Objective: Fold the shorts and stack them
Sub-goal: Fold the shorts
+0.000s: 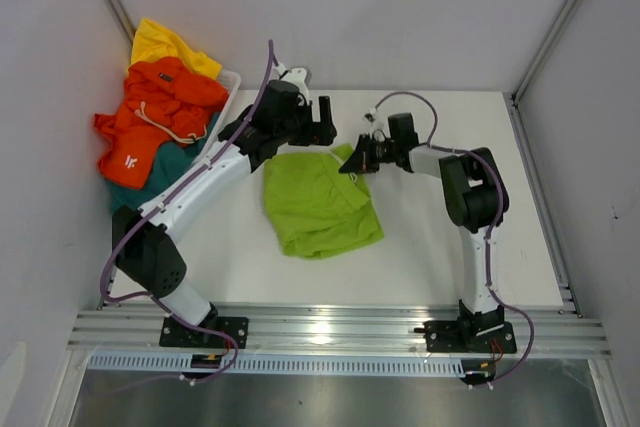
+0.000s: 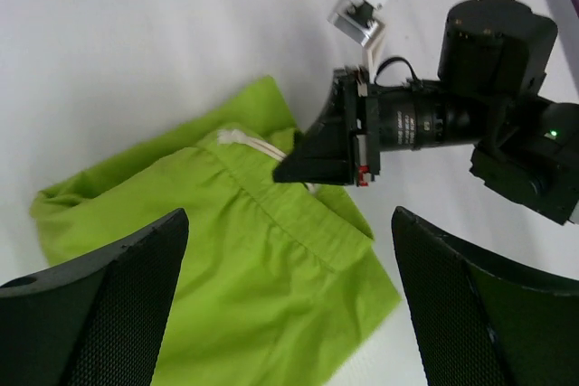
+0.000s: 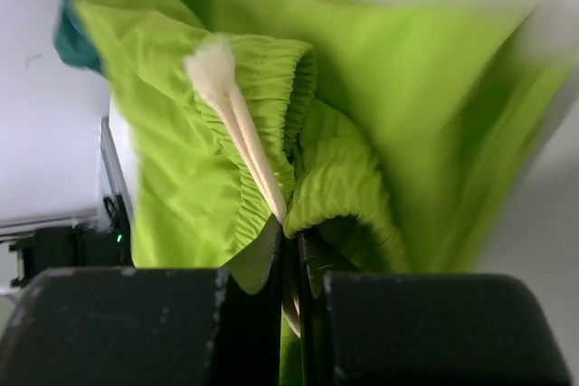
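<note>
Shorts in lime green (image 1: 320, 202) lie crumpled mid-frame on the bench (image 1: 250, 267). The right end effector (image 1: 352, 164) is pinched tight on their waistband at the cloth's upper right. The left end effector (image 1: 323, 127) hovers beside it, spread wide and holding nothing. A heap of other shorts (image 1: 160, 117) sits at upper left.

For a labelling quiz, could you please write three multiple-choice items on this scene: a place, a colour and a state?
1. Where are the lime green shorts? A on a chair; B on the table; C in a drawer.
2. Their drawstring is which colour? A cream-white; B black; C red.
3. The right tool is? A wide open; B out of view; C shut on the shorts.
Key: B, they lie spread on the table; A, the drawstring is pale; C, its jaws are closed on them.
</note>
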`<state>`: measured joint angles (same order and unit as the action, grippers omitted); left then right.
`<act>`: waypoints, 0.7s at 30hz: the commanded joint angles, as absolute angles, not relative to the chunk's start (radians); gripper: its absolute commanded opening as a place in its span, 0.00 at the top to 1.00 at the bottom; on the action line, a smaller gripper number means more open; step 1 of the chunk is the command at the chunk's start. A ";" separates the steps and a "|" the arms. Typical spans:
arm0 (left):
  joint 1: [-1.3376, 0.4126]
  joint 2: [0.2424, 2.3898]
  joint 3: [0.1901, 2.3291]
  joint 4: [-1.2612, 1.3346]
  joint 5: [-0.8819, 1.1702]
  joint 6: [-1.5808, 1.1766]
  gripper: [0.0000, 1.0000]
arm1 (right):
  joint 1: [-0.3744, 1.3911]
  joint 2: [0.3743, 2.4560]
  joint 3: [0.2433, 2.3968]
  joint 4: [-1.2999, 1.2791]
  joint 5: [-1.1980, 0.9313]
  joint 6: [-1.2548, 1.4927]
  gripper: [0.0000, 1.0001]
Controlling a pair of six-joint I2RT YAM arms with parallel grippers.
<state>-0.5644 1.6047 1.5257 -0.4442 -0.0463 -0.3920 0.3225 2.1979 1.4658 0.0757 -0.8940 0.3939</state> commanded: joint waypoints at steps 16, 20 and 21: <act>-0.624 1.526 1.388 -0.454 -0.175 -0.367 0.05 | 0.302 2.002 1.218 0.114 -0.695 0.482 0.39; -0.624 1.540 1.342 -0.463 -0.230 -0.377 0.05 | 0.291 1.896 1.200 0.059 -0.661 0.462 0.11; -0.624 1.542 1.336 -0.462 -0.239 -0.380 0.05 | 0.291 1.869 1.184 0.043 -0.620 0.456 0.09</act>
<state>-0.6258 1.5726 1.3579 -0.4660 -0.1753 -0.3824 0.3023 1.9934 1.2034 0.0750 -0.7162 0.4778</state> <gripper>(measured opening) 0.948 0.871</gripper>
